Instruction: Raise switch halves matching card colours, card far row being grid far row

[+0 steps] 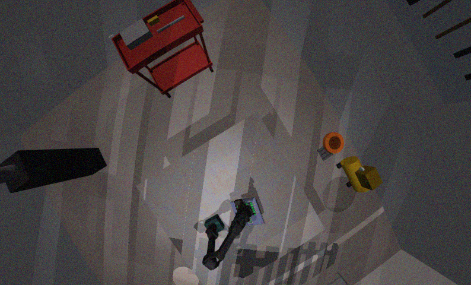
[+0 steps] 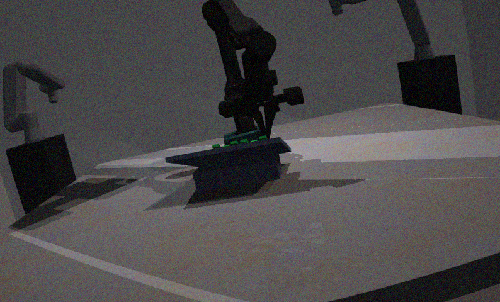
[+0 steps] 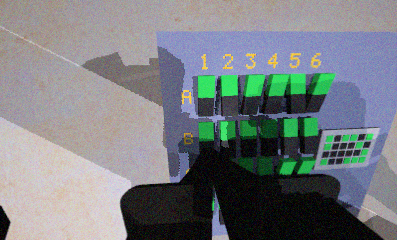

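Note:
The blue-violet panel [image 3: 380,60] [image 1: 258,221] carries a grid of green and dark grey switches, columns 1 to 6. Row A [image 3: 230,86] shows whole in the wrist view, row B [image 3: 291,129] in part; the rows nearer the arm are mostly hidden by the fingers and shadow. The small card [image 3: 347,147] is right of the grid; its far row reads green, dark, green, green, dark, green. My gripper [image 3: 207,152] [image 2: 267,136] is shut and empty, its tips low over the column 1 and 2 side, at row B's near edge. Contact with a switch cannot be told.
The panel stands on a dark pedestal [image 2: 237,175]. A dark teal block [image 1: 213,224] is beside the panel at the arm's base. A red cart [image 1: 181,70], an orange ring-topped object [image 1: 325,142] and a yellow machine [image 1: 352,173] are farther off. Other arms stand on black blocks [image 2: 431,83] [image 2: 41,168].

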Robot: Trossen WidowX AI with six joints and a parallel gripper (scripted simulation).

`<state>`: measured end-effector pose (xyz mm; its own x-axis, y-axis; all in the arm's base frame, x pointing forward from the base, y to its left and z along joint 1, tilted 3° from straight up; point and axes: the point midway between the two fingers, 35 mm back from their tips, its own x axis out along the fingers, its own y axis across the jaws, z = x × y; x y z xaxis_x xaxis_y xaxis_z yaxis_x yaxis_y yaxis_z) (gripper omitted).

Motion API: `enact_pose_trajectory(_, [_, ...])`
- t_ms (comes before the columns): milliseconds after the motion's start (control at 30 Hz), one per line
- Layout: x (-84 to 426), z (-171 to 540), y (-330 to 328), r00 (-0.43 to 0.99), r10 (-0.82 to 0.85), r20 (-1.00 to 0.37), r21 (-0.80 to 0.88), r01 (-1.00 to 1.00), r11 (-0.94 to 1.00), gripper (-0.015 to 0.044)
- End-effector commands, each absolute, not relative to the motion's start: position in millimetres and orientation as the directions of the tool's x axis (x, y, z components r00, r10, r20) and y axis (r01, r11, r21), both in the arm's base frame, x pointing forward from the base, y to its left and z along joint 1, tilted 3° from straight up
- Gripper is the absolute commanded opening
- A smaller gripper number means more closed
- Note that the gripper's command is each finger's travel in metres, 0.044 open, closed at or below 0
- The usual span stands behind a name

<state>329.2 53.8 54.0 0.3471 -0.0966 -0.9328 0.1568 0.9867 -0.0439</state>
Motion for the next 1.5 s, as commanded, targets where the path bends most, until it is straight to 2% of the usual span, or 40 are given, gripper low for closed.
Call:
enact_pose_trajectory(0, [330, 53, 54, 0.349, -0.096, -0.932, -0.044, 0.153, 0.987, 0.0000])
enact_pose_trajectory(733, [331, 51, 54, 0.349, -0.096, -0.932, -0.044, 0.153, 0.987, 0.0000])
enact_pose_trajectory(900, [312, 109, 59, 0.326, -0.092, -0.941, -0.044, 0.154, 0.987, 0.0000])
enact_pose_trajectory(1033, [311, 112, 60, 0.324, -0.092, -0.942, -0.044, 0.153, 0.987, 0.0000])
enact_pose_trajectory(1300, [299, 116, -18, 0.323, -0.099, -0.941, -0.051, 0.153, 0.987, 0.0000])
enact_pose_trajectory(1467, [303, 105, -21, 0.331, -0.100, -0.938, -0.051, 0.153, 0.987, 0.0000])
